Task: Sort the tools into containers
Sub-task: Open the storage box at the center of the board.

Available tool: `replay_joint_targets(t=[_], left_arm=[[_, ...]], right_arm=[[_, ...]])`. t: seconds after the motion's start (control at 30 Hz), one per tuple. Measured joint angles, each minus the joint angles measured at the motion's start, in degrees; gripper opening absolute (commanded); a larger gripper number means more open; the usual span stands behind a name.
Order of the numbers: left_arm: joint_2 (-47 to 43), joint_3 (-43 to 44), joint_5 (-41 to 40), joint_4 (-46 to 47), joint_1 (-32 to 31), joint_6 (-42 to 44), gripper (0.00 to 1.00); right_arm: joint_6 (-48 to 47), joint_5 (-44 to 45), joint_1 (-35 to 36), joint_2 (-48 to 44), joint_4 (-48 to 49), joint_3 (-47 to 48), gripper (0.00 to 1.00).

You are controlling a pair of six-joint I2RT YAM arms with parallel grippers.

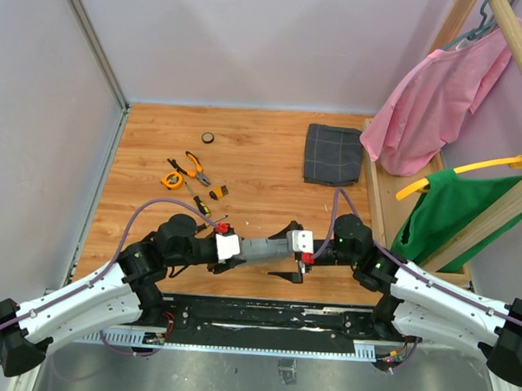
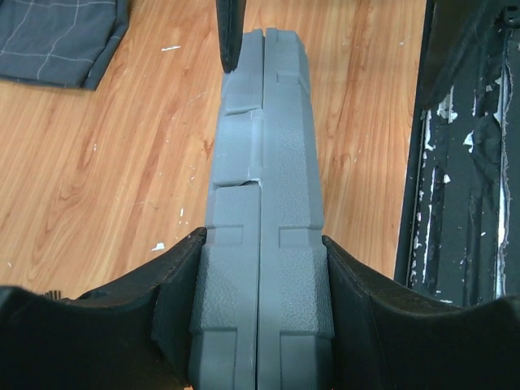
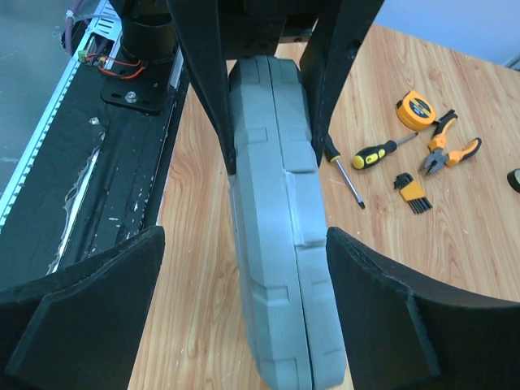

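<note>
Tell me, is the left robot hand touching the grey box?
Touching. The left wrist view shows the fingers of the left gripper pressed flat against both sides of the grey tool case, with no gap.

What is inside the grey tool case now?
Nothing inside can be seen: the grey tool case is closed, on its edge. Pliers, screwdriver and tape measure lie outside on the table.

Grey case (image 3: 276,244), orange-and-black pliers (image 3: 447,152), orange tape measure (image 3: 415,110), dark checked cloth (image 1: 334,154)
</note>
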Motion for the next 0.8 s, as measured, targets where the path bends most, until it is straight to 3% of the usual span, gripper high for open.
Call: replay_joint_targets(t=[0.4,0.8], left_arm=[[0.9,0.0,-0.6,0.1,0.0,0.0,0.00],[0.1,-0.1,0.4,0.0,0.0,1.6,0.00]], right_arm=[[0.1,2.1,4.0,7.6,7.5,3.0,0.75],[2.3,4.9,4.6,10.2,6.8,4.9,0.72]])
